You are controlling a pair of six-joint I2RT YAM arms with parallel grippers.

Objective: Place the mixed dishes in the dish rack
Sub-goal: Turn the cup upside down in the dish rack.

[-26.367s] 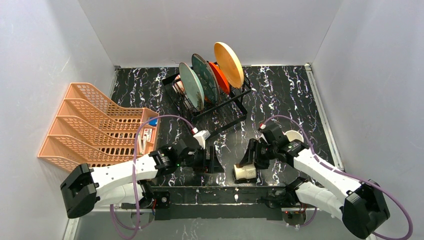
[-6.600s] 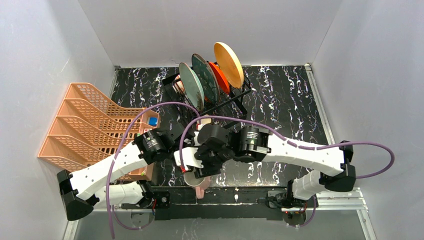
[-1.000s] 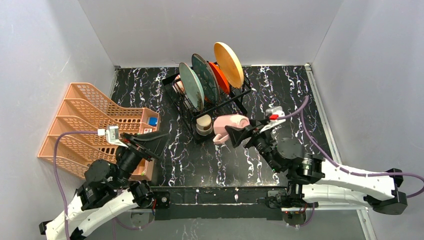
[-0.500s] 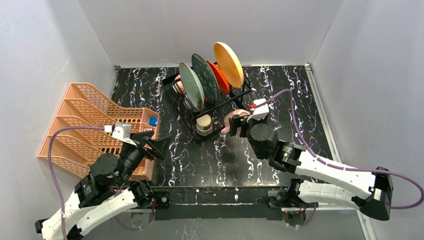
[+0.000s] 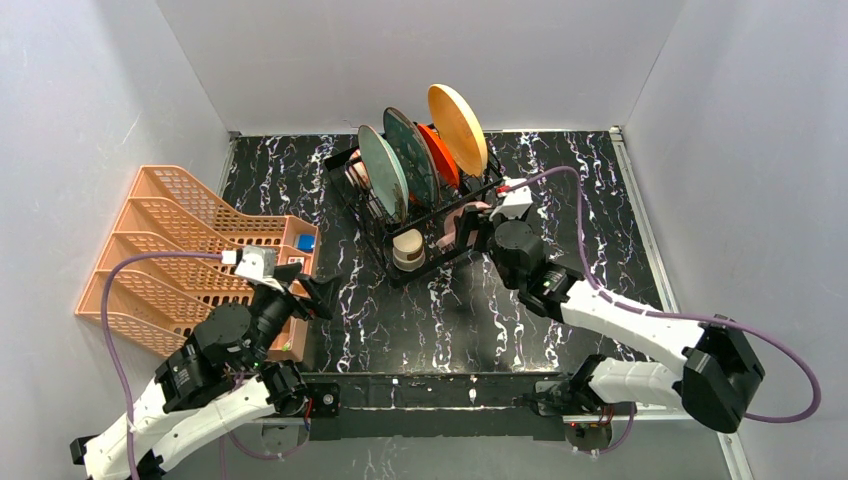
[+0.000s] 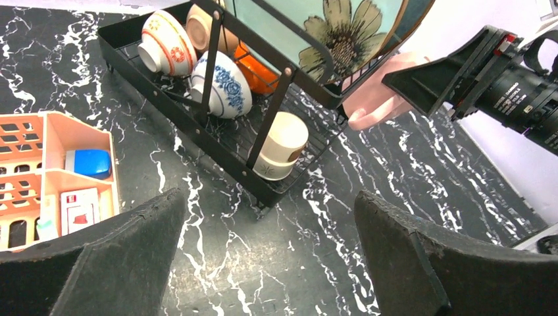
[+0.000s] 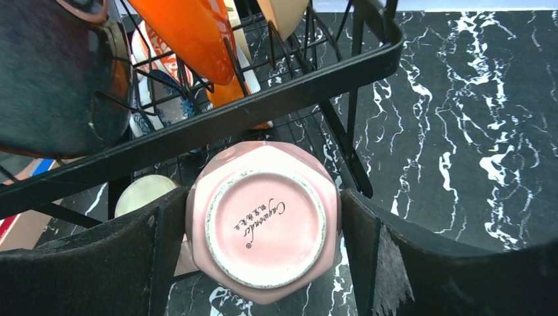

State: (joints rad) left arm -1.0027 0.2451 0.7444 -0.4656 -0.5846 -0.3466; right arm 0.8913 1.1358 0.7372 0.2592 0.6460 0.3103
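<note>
- The surface [image 5: 560,190] is black marble-look with white veins. Plain pale grey walls close it in on the left, the back and the right.
- The dish rack [image 7: 276,92], a black wire frame, stands slantwise at the middle back of the surface.
- Four plates stand upright in its slots: a grey-green plate [image 5: 383,172], a darker floral plate [image 5: 410,155], a red-orange plate [image 5: 440,155] and a yellow plate [image 5: 458,115] at the far end.
- On the lower tier sit a red floral bowl [image 6: 164,49], a blue-patterned bowl [image 6: 224,85] and a cream cup [image 6: 283,141] at the near end.
- The right hand [image 7: 262,204] has a finger on each side of the pink mug [image 6: 375,99] and grips it, jaws wide apart around its body.
- The mug is held on its side just beside the rack's top rail at the near right corner, above the surface. Whether it touches the wire cannot be told.
- The left hand [image 6: 270,263] is spread fully and holds nothing, raised above the near left part of the surface.
- An orange lattice rack [image 5: 170,250] stands against the left wall, well apart from the dish rack.
</note>
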